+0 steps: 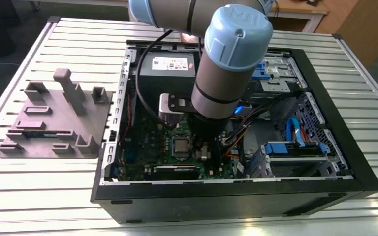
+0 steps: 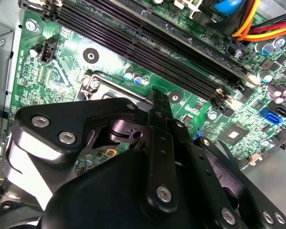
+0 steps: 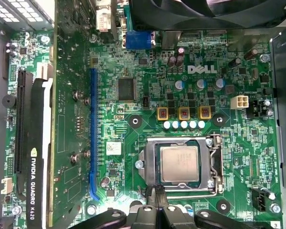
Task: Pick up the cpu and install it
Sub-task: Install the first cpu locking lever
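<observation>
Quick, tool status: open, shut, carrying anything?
Tool: closed. It hangs above the motherboard at the socket's edge; the cpu lies in the socket, not in the tool.

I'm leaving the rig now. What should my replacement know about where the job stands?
End effector: low over the motherboard inside the PC case, at the socket's edge; it is shut.
Cpu: lying flat in the socket, silvery top up, in the first wrist view.
Done: cpu is in the socket.
Left: unclear whether it is fully seated.
Grey tray sits on the table at the exterior view's left.
</observation>
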`<state>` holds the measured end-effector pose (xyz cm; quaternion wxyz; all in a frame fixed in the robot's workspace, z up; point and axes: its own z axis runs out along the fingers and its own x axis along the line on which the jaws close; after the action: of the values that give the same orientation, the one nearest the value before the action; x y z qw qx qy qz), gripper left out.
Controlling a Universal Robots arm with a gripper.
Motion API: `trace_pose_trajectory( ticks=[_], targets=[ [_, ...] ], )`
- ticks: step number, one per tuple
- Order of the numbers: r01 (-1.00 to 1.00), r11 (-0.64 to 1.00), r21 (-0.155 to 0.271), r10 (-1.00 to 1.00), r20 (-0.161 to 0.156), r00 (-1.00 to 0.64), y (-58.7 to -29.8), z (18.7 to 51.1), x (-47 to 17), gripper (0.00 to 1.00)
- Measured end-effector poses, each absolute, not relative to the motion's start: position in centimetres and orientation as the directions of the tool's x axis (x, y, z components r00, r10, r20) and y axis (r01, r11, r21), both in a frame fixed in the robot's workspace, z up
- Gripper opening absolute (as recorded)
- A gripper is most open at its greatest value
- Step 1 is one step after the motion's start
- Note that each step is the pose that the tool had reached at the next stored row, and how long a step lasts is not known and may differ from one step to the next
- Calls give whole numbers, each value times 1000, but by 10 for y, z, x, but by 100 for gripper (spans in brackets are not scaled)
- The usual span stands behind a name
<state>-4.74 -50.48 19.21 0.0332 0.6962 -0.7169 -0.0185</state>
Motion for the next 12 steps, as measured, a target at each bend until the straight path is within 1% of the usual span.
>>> trace_pose_trajectory(
  ticks=[12],
  targets=[
    [-997,29,73,-999,20,-28,-505,190,-44,10]
  ],
)
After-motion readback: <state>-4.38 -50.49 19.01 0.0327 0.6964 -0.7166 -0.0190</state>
